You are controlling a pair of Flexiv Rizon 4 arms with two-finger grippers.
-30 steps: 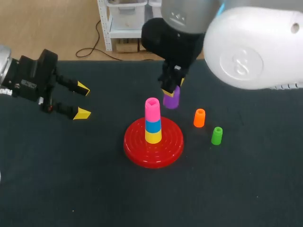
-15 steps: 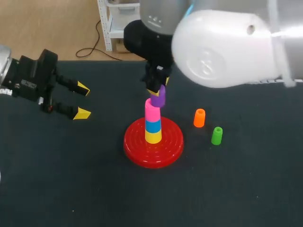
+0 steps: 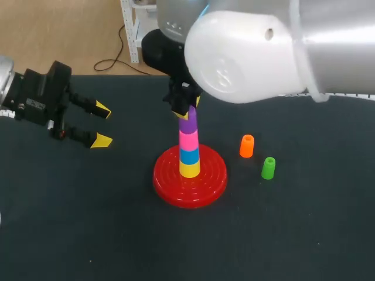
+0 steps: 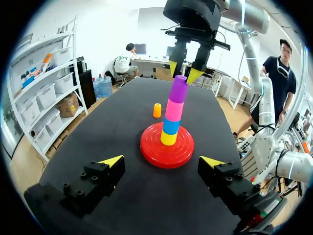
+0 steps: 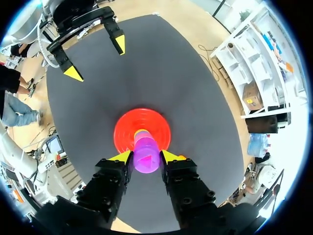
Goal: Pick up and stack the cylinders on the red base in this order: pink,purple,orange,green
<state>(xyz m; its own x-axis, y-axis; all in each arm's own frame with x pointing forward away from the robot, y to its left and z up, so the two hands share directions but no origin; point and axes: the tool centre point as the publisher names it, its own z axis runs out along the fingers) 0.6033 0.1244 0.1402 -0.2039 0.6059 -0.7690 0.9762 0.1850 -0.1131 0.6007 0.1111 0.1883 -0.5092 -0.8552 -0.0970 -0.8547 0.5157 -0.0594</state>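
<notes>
The red base [image 3: 170, 182] carries a stack of yellow, blue and pink cylinders [image 3: 188, 141]. The purple cylinder [image 3: 188, 124] stands on top of the pink one, and my right gripper [image 3: 186, 111] is shut on its upper end from above. In the right wrist view the purple cylinder [image 5: 146, 155] sits between the yellow fingertips [image 5: 122, 156], over the red base [image 5: 126, 131]. The left wrist view shows the purple cylinder [image 4: 178, 88] leaning slightly on the stack. The orange cylinder [image 3: 246, 146] and green cylinder [image 3: 268, 168] stand to the right of the base. My left gripper [image 3: 101, 124] hangs open at the far left, holding nothing.
The dark table [image 3: 88, 222] spreads wide in front of and left of the base. The orange cylinder [image 4: 157, 110] shows beyond the base [image 4: 151, 149] in the left wrist view.
My right gripper carried the purple cylinder leftwards from beside the stack to directly over it, onto the pink cylinder. The left arm has not moved.
</notes>
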